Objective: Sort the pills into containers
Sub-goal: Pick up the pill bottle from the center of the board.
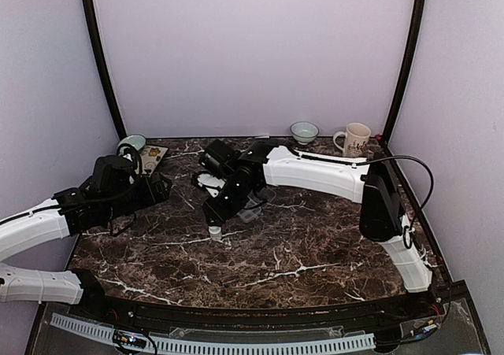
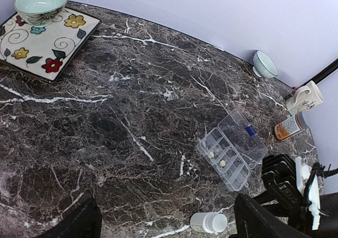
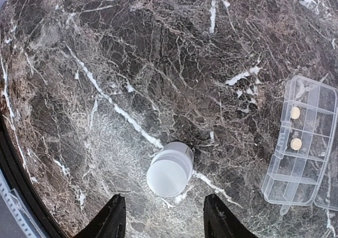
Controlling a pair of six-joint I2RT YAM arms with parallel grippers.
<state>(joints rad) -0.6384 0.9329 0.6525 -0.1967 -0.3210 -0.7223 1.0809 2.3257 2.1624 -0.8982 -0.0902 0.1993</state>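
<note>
Overhead: marble table (image 1: 315,253) layout
Near centre, right gripper (image 1: 215,218) over small white bottle (image 1: 214,231), organiser box (image 1: 253,213) at its 2 o'clock; mug (image 1: 354,140), bowl (image 1: 304,131) at table's 1 o'clock; left arm (image 1: 110,190) at 9 o'clock.

Organiser box (image 3: 294,173) partly off-frame (right edge of right wrist view)

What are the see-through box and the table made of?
The box looks like clear, glossy plastic: pills and table show through it. The table looks like dark brown marble with white veins, though it could be a printed surface.
</note>
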